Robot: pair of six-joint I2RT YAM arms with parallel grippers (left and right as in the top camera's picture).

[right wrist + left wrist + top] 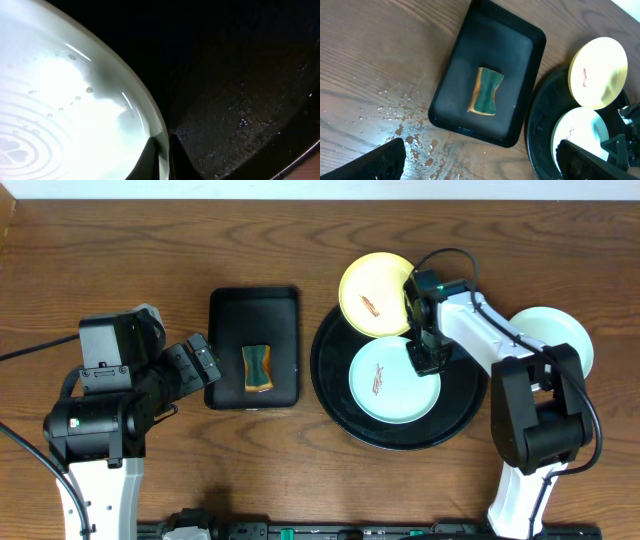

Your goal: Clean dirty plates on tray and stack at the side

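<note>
A mint-blue plate [392, 380] with a reddish smear lies in the round black tray [340, 405]. A pale yellow plate [372, 292] with a smear rests on the tray's far rim. Another mint plate [562, 338] lies on the table at the right, partly hidden by the arm. My right gripper [425, 360] is starting to open at the right rim of the mint-blue plate [75, 110]; its fingers [162, 155] are empty at the edge above the tray [240, 75]. My left gripper [200, 365] is open and empty, left of the rectangular tray; its fingers [480, 162] hover over wet table.
A rectangular black tray [254, 347] holds a green and yellow sponge [258, 368], also in the left wrist view [486, 91]. Water droplets [405, 132] lie on the wood near that tray's corner.
</note>
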